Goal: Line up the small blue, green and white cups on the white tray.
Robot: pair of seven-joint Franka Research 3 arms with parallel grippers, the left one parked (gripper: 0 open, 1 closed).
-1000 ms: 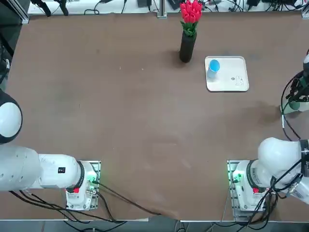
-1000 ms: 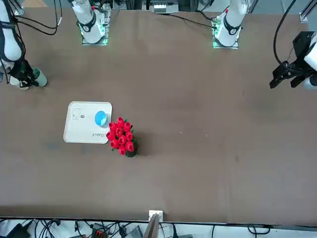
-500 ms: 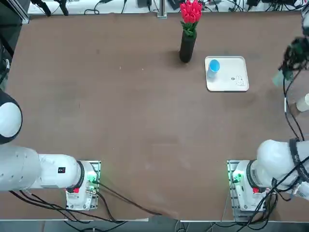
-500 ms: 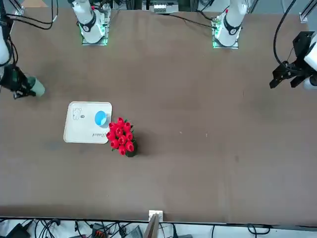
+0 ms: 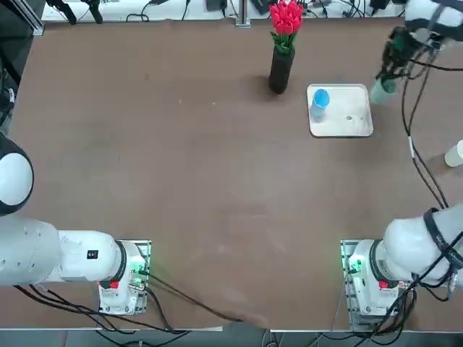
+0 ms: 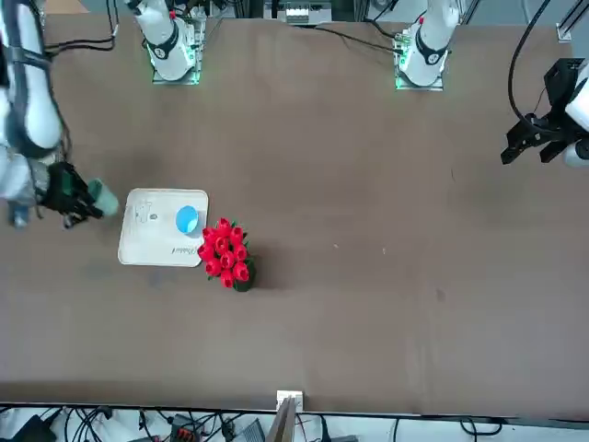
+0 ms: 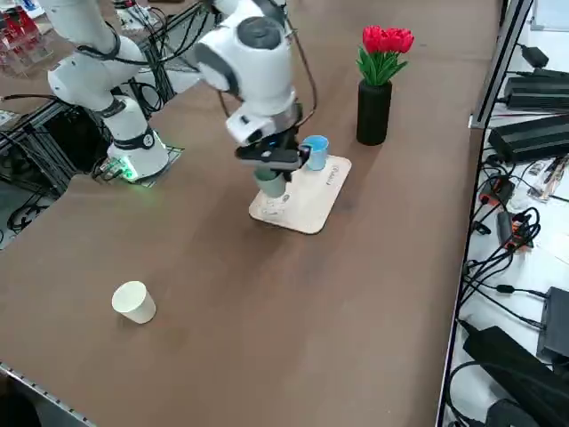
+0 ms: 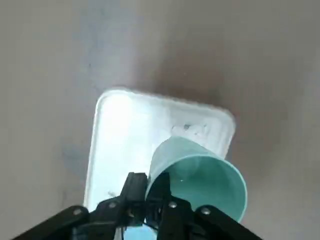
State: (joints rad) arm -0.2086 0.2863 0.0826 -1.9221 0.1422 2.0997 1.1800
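My right gripper (image 5: 389, 72) is shut on the wall of the green cup (image 5: 380, 90), which hangs in the air by the far right corner of the white tray (image 5: 349, 124). In the wrist view its fingers (image 8: 134, 186) pinch the green cup (image 8: 200, 175) at the rim, with the tray (image 8: 115, 145) below. The blue cup (image 5: 320, 99) stands upright in the tray's far left corner. The white cup (image 7: 133, 302) rests on the table near its right edge, well away from the tray.
A tall black vase with red flowers (image 5: 281, 65) stands just left of the tray, close to the blue cup. Cables trail from my right arm over the table's right side.
My right arm has lifted the green cup off the table at the right edge and carried it away from the base and leftward to the tray's corner. The white cup stayed behind.
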